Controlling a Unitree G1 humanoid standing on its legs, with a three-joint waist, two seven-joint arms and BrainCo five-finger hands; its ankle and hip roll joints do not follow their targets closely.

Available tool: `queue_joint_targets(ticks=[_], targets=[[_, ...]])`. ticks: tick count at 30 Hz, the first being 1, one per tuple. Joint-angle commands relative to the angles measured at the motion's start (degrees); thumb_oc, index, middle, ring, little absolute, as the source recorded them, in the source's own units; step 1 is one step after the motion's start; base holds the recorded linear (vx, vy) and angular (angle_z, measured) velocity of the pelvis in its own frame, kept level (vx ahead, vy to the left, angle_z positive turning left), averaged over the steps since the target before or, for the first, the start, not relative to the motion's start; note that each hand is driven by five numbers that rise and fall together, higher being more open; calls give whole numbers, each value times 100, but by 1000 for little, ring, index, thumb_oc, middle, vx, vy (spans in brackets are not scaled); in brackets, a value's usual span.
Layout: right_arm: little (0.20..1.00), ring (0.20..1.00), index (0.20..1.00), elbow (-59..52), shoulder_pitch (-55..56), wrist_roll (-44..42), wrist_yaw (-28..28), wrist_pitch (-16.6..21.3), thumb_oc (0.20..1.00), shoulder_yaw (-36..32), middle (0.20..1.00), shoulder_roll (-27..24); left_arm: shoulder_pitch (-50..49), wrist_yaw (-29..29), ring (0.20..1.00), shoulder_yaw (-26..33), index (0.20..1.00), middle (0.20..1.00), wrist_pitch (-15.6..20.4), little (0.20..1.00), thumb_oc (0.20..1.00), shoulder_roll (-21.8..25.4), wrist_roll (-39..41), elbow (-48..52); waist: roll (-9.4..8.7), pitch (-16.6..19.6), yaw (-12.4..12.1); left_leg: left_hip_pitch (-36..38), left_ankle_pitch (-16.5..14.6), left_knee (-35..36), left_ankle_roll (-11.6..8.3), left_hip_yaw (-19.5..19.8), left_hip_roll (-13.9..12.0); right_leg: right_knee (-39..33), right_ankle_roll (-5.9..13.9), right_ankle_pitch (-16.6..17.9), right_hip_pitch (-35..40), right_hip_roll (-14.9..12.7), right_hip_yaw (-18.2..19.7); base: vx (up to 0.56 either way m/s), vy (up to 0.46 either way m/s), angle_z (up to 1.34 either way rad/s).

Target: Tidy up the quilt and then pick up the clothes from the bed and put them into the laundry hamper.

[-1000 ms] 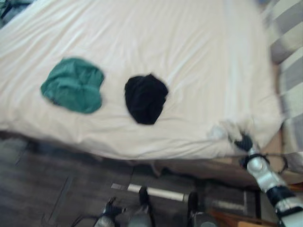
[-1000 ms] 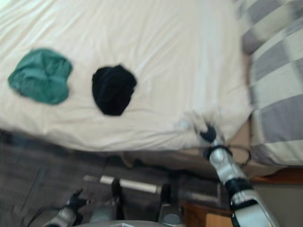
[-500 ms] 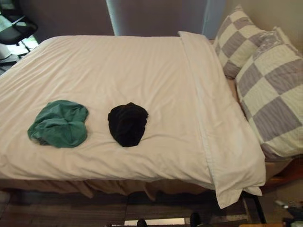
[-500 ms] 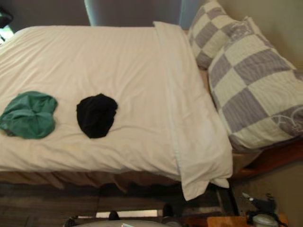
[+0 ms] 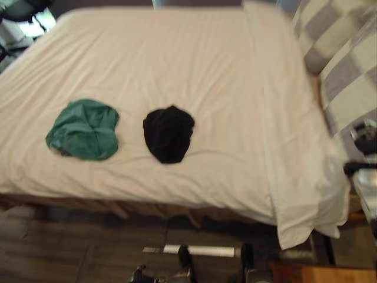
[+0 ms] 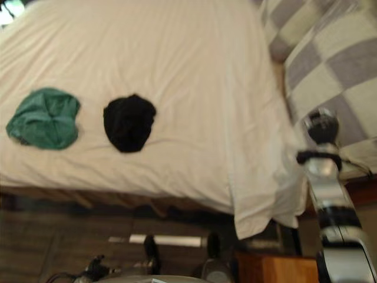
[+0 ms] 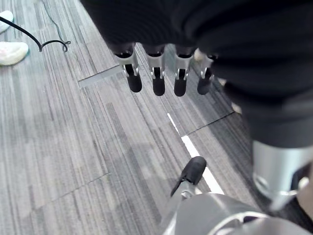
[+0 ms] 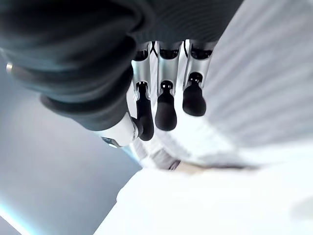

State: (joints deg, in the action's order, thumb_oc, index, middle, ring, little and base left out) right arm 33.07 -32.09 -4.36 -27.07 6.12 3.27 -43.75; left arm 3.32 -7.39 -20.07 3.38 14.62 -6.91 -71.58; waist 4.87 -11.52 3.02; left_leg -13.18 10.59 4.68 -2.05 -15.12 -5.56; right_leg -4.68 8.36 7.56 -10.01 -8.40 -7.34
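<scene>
Two bundles of clothing lie on the cream quilt (image 5: 194,65), which is spread flat across the bed with its long run going from the foot on the left toward the pillows; its folded head-end band runs crosswise to that, and one corner of the band droops off the near edge of the bed toward the floor. Checked grey-and-cream pillows (image 6: 330,53) are stacked at the head of the bed on the right, just beyond the quilt's band. On the near half of the quilt sits the green garment (image 5: 82,130), bunched into a rough mound a little wider than deep, and beside it but apart, toward the pillows, the black garment (image 5: 169,133), a crumpled heap slightly longer from far side to near side. The right hand (image 6: 321,127) is raised at the head-end corner of the bed, near the drooping quilt corner; in its wrist view its fingers (image 8: 165,111) are partly curled and grip nothing. The left hand (image 7: 161,73) hangs low over the grey plank floor (image 7: 63,147), fingers relaxed and empty.
</scene>
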Motion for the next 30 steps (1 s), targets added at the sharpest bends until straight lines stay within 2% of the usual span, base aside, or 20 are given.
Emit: queue_joint_targets(ticks=[1,3,6,7,8,9,10,11,13,15,16,18,20,21,22,23,25,28,30], targets=[[200,200,200,945,-694,21,-355,13,200,190,200,147,425,-276,1000,3,1000,1000,91,1000,1000,191,288,-170,-261,-642,-177,172,-757,-400,-193,17,18,692,-42,-566,-403,-77,135,-163,23,9],[200,200,200,1677,-870,-275,-351,28,200,265,200,388,463,-268,1000,-49,1000,1000,114,1000,1000,155,469,-109,-161,-787,-196,-96,-828,-721,-175,4,22,1103,-83,-701,-705,-98,169,-157,28,2],[200,200,200,2825,-647,-1003,-198,94,200,72,200,1013,516,-299,1000,-51,1000,1000,65,1000,1000,128,558,-193,-95,-871,-191,-377,-1016,-1212,-135,47,18,1541,-134,-883,-973,-78,235,-85,-4,-3],[200,200,200,3067,-475,-1109,-164,77,200,33,200,1215,516,-321,1000,-29,1000,1000,46,1000,1000,122,546,-231,-92,-870,-189,-377,-1054,-1283,-128,45,2,1620,-149,-915,-988,-69,226,-20,-4,5],[200,200,200,3067,-475,-1109,-164,77,200,33,200,1215,516,-320,1000,-29,1000,1000,46,1000,1000,122,546,-231,-92,-870,-189,-378,-1054,-1284,-128,45,2,1620,-149,-916,-989,-69,227,38,-21,5],[200,200,200,3342,206,-1184,-65,39,200,-82,200,1703,505,-373,1000,94,1000,1000,-12,1000,1000,91,546,-332,-118,-804,-148,-261,-1119,-1294,-119,42,-26,1620,-168,-953,-899,-53,210,46,-16,7],[200,200,200,3342,207,-1184,-65,38,200,-82,200,1704,505,-373,1000,93,1000,1000,-12,1000,1000,92,546,-332,-118,-804,-148,-261,-1119,-1293,-119,41,-26,1620,-168,-953,-899,-53,210,122,-17,6],[200,200,200,3473,972,-1335,44,87,200,-349,200,2037,443,-419,1000,248,1000,1000,-11,1000,1000,52,500,-386,-160,-715,-53,-94,-1140,-1171,-119,-5,-38,1484,-161,-941,-749,-46,180,126,-2,4],[200,200,200,3641,1755,-1312,226,35,200,-483,200,2320,334,-434,1000,358,1000,1000,-21,1000,1000,39,417,-428,-225,-528,76,201,-1094,-946,-133,-63,-40,1263,-150,-874,-482,-8,160,177,-6,-1],[200,200,200,3694,2437,-1120,366,-11,200,-518,200,2508,235,-458,1000,460,1000,1000,-18,1000,1000,55,354,-438,-280,-359,195,483,-1050,-685,-144,-80,-24,1022,-130,-823,-222,14,135,144,-7,-9],[200,200,200,3694,2437,-1120,365,-11,200,-518,200,2508,235,-458,1000,460,1000,1000,-18,1000,1000,55,354,-437,-280,-356,194,481,-1048,-683,-144,-80,-24,1020,-131,-821,-224,15,135,117,-7,-6],[200,200,200,3967,3141,-592,645,-222,200,-235,200,2793,140,-457,1000,520,1000,1000,-14,1000,1000,60,277,-436,-346,-116,307,888,-949,-219,-164,-88,15,630,-69,-705,166,47,85,173,-20,6],[200,200,200,4146,3339,-294,778,-340,200,-22,200,2919,117,-453,1000,501,1000,1000,12,1000,1000,56,251,-403,-377,15,309,1032,-901,-71,-173,-83,42,404,-51,-625,334,67,46,119,-36,19],[489,489,489,4204,3350,-194,825,-367,489,54,489,2942,115,-447,1000,499,1000,1000,27,1000,1000,62,251,-384,-385,28,308,1071,-919,-88,-171,-79,58,322,-40,-596,410,59,44,42,-21,4],[1000,1000,1000,4272,3302,-108,862,-403,1000,134,1000,2945,126,-441,1000,505,1000,1000,45,1000,1000,52,276,-356,-392,5,293,1040,-980,-221,-183,-87,67,250,-29,-582,499,25,32,-32,15,-18],[1000,1000,1000,4202,3179,106,945,-461,1000,342,1000,2891,171,-421,1000,509,1000,1000,59,1000,1000,44,348,-305,-423,-83,269,893,-1133,-838,-239,-38,77,162,-44,-574,608,-55,25,-77,48,-14],[1000,1000,1000,3974,2974,343,1011,-465,1000,553,1000,2770,238,-420,1000,569,1000,1000,82,1000,1000,21,423,-295,-488,-125,226,600,-1181,-1354,-399,45,-30,46,-49,-549,647,-208,45,-82,150,3],[1000,1000,1000,3596,2781,599,1107,-463,1000,802,1000,2683,200,-454,1000,671,1000,1000,110,1000,1000,42,424,-334,-516,-81,148,685,-1013,-1177,-560,123,-497,8,77,-450,629,-471,123,4,336,-11],[1000,1000,1000,3398,2736,672,1203,-445,1000,890,1000,2670,165,-476,1000,724,1000,1000,127,1000,1000,71,410,-395,-521,63,114,763,-629,-603,-694,283,-950,-8,229,-404,620,-686,147,69,485,-31]])
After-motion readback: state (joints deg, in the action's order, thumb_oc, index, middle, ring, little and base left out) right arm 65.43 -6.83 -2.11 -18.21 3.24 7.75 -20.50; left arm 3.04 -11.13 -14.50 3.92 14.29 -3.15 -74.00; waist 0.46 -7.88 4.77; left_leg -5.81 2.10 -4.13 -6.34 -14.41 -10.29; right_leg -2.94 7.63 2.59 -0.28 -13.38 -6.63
